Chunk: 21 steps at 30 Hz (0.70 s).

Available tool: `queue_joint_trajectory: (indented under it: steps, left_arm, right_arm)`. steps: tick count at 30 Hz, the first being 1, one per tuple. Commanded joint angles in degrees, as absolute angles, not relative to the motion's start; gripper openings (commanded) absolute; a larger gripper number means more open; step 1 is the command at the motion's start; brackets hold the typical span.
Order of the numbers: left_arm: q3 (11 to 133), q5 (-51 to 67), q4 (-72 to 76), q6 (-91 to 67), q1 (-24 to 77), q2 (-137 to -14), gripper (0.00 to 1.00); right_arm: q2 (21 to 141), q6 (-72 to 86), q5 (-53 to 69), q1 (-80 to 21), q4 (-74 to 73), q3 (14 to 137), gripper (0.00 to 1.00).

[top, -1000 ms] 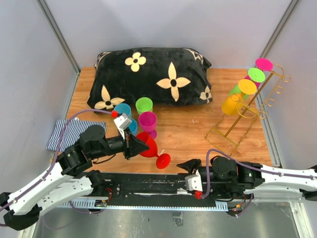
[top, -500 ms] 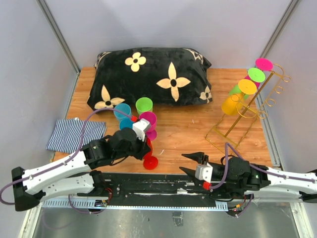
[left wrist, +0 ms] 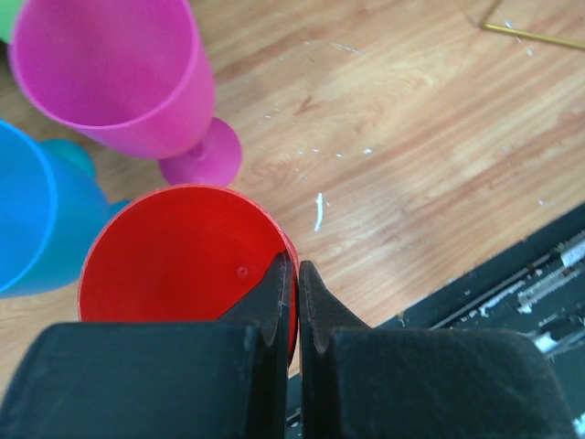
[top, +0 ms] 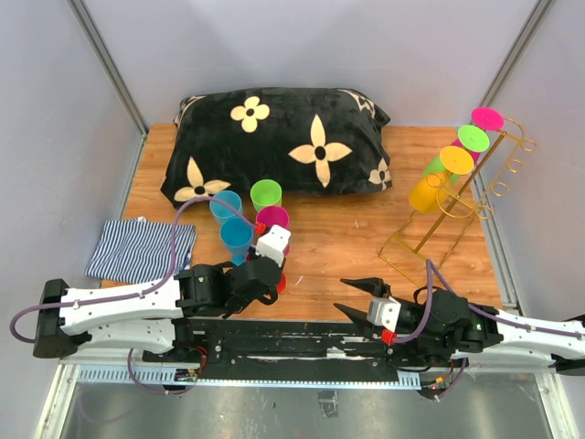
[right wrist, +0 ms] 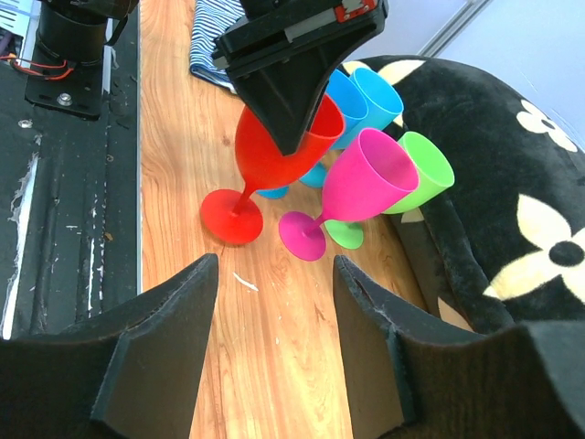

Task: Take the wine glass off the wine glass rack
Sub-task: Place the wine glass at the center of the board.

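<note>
The gold wire wine glass rack (top: pixel 437 236) stands at the right of the table, with a yellow glass (top: pixel 426 194), a green glass (top: pixel 437 165) and a pink one hanging upside down on its rails. My left gripper (left wrist: pixel 297 270) is shut on the rim of a red wine glass (left wrist: pixel 174 265), one finger inside the bowl and one outside. The red glass (right wrist: pixel 274 155) is nearly upright, with its foot still above the wood. From above, the left gripper (top: pixel 268 274) hides most of it. My right gripper (right wrist: pixel 274 265) is open and empty, near the table's front edge (top: pixel 355 298).
A magenta glass (left wrist: pixel 110 64), blue glasses (left wrist: pixel 27 219) and a light green glass (top: pixel 266 193) stand in a group just behind the red one. A black flowered cushion (top: pixel 274 137) lies at the back. A striped cloth (top: pixel 137 247) lies at the left.
My left gripper has swung the red glass from lying sideways to nearly upright and brought it in beside the group of glasses. My right gripper has shifted a little to the right.
</note>
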State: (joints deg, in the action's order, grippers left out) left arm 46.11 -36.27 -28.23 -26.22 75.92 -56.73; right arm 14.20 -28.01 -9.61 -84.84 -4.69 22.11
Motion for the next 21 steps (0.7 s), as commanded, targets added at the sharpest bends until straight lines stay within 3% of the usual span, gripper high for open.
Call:
queue_joint_trajectory:
  steps: [1,16,21]
  left_arm:
    - [49.12,-46.88,-32.25,-32.48,76.42,-57.09,0.01]
    - [47.42,-47.9,-36.65,-41.24,76.33,-55.02,0.0]
    - [46.89,-48.79,-37.59,-42.4,76.31,-56.25,0.01]
  right_arm:
    - [13.86,-26.61,-10.82,-85.33,-3.83,22.14,0.54]
    - [16.33,-25.85,-10.06,-85.31,-1.9,23.67,0.55]
    - [16.61,-26.24,-6.27,-85.28,-0.05,24.01,0.61]
